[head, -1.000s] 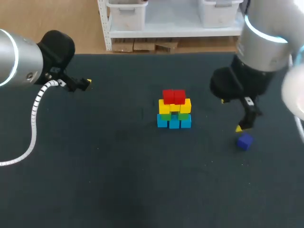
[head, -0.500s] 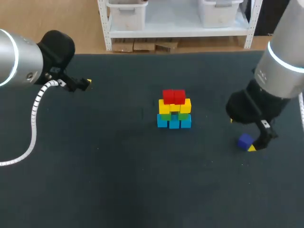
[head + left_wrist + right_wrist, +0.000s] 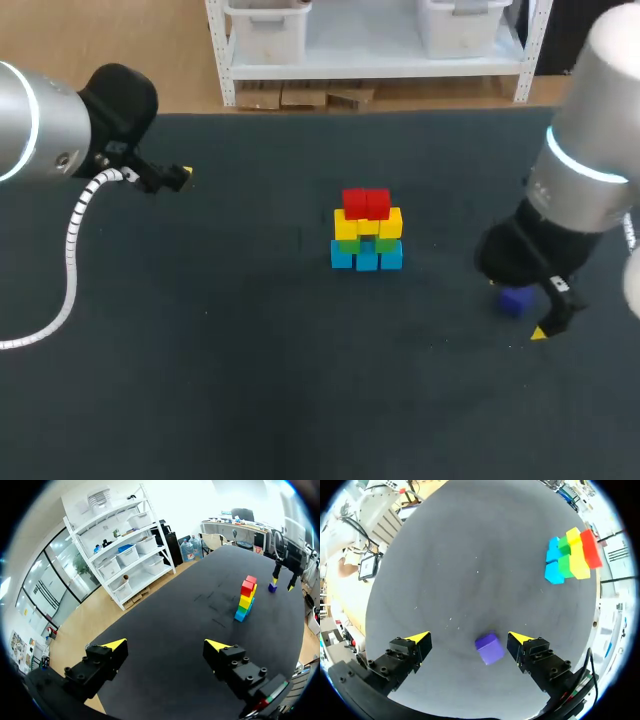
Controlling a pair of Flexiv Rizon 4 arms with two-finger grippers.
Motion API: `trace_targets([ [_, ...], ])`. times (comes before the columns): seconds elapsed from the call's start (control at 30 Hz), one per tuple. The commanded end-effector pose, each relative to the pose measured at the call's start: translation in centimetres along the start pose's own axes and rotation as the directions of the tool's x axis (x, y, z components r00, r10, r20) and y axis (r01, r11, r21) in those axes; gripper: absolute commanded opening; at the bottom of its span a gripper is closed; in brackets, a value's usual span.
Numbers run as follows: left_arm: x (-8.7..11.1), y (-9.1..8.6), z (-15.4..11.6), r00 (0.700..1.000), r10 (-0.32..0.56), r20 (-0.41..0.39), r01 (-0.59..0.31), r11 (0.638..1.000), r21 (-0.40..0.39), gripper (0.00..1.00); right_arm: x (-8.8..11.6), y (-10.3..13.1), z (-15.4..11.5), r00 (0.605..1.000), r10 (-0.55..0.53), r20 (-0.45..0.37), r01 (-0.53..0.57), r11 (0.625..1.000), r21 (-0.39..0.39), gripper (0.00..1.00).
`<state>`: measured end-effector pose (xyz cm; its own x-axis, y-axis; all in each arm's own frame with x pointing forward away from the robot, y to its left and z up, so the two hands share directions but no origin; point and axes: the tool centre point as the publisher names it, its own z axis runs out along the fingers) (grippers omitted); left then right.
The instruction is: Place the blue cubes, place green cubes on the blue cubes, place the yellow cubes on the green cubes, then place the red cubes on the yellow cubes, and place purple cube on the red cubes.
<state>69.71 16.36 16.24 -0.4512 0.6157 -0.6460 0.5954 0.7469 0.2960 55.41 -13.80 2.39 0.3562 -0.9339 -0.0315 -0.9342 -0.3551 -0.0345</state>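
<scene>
While your right arm (image 3: 585,190) comes in low from the right side of the surface (image 3: 250,350), note its right gripper (image 3: 469,637): the fingers are spread wide and point down at the surface.

Purple cube (image 3: 490,648): it lies on the surface between the two yellow-tipped fingers, closer to one than the other. You cannot tell from the wrist view whether that nearer finger touches it; the other finger is plainly apart from it. In the head view the cube shows partly under the arm's dark wrist, with one yellow tip just beside it.

Stack (image 3: 366,232): it stands at the middle of the surface, well apart from the purple cube.
- Blue cubes (image 3: 366,258): a row at the base; you can count three from above.
- Green cubes (image 3: 385,243): resting on the blue row.
- Yellow cubes (image 3: 346,224): resting on the green.
- Red cubes (image 3: 366,204): two side by side, forming the top layer.

Left arm (image 3: 40,125): it is at the far left, well away from the stack. A striped cable (image 3: 75,240) loops down from it. The left gripper (image 3: 165,644) is spread wide, with only dark surface between its fingers. In your left wrist view the stack stands far ahead of this gripper, and the right gripper and purple cube lie beyond it.
</scene>
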Motion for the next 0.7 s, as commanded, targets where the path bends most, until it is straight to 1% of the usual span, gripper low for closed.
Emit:
trace_targets([
  [0.03,0.0,0.1,0.1,1.0,0.001,0.003,-0.001,1.0,0.005,1.0,-0.6,-1.3,1.0,1.0,0.005,-0.026,-0.005,1.0,-0.031,1.0],
  [0.4,0.0,0.1,0.1,1.0,0.001,0.003,-0.001,1.0,0.005,1.0,0.3,-2.4,1.6,0.998,0.03,-0.052,-0.032,0.999,-0.036,1.0],
  [0.7,0.0,0.1,0.1,1.0,0.001,0.003,-0.001,1.0,0.005,1.0,1.6,-2.4,1.8,0.995,0.062,-0.074,-0.065,0.997,-0.044,1.0],
])
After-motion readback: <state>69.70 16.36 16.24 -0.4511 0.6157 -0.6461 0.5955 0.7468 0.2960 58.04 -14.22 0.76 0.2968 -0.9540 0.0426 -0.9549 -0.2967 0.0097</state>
